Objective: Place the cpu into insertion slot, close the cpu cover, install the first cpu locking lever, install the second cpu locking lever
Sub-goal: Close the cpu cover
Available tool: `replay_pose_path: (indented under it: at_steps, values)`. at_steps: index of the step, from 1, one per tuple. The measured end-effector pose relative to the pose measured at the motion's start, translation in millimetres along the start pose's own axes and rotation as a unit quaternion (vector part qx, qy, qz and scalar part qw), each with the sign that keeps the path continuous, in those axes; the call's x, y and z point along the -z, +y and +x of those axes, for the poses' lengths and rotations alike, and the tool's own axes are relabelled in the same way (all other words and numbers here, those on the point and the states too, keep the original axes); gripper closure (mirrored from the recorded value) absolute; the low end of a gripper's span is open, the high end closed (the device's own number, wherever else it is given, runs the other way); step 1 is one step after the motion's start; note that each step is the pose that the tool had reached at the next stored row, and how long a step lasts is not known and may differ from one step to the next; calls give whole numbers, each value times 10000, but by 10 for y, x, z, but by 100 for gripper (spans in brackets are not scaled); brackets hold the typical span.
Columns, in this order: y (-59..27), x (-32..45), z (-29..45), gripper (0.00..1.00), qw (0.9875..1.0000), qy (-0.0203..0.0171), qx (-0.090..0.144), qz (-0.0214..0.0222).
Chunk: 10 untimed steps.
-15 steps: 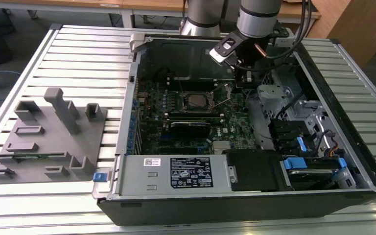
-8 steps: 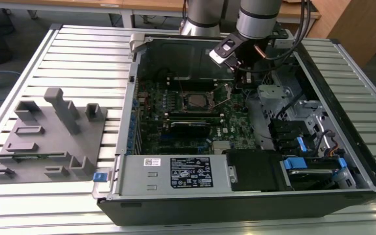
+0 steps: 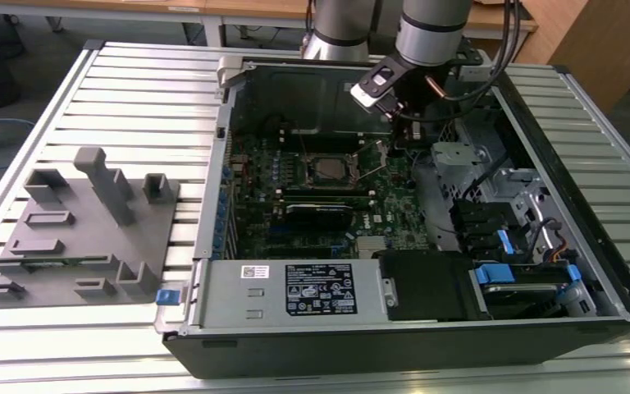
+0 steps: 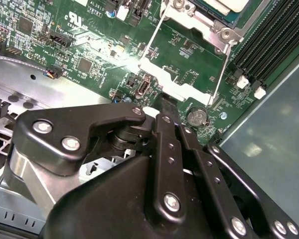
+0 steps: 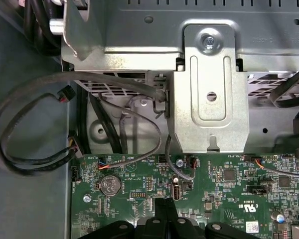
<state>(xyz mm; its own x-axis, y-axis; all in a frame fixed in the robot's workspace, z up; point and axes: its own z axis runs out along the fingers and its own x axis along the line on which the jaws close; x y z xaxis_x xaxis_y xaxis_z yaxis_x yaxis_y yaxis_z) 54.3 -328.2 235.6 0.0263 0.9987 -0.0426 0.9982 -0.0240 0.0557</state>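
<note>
The cpu (image 3: 326, 170) lies flat in the insertion slot (image 3: 350, 182) on the green motherboard inside the open computer case; a corner of the cpu (image 4: 234, 4) also shows in the second wrist view. The silvery cpu cover (image 4: 199, 22) is swung open beside it. Its two thin side arms run out from the socket, with a bright metal plate (image 4: 174, 79) between them. My gripper (image 3: 403, 138) hangs just to the exterior view's right of the socket. Its black fingers (image 4: 162, 129) are shut together, tips at that plate's edge (image 5: 165, 204).
A grey fixture block (image 3: 85, 222) stands on the slatted table at the exterior view's left. The case holds a power supply (image 3: 293, 287), a drive cage with blue tabs (image 3: 501, 271), loose cables (image 5: 35, 149), a metal bracket (image 5: 209, 99) and a coin battery (image 4: 196, 117).
</note>
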Motion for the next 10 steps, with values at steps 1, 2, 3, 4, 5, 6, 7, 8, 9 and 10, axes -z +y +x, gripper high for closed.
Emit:
replay_pose_path:
  at_steps: [1,2,3,4,5,6,7,8,9,10]
  values:
    - [-5,-2,1,89,10000,0,1,0]
    - [-13,-2,2,89,10000,-2,1,0]
    - [-22,-3,4,89,10000,-2,1,0]
    - [-31,-3,7,89,10000,-4,1,0]
    - [-44,-4,12,89,10000,-6,1,0]
    - [-55,-4,17,89,10000,-8,1,0]
    - [-68,-3,25,89,10000,-11,1,0]
    - [-82,-3,33,89,10000,-15,0,0]
    - [-98,-2,41,89,10000,-19,-2,0]
    - [-114,-1,50,89,10000,-23,-3,0]
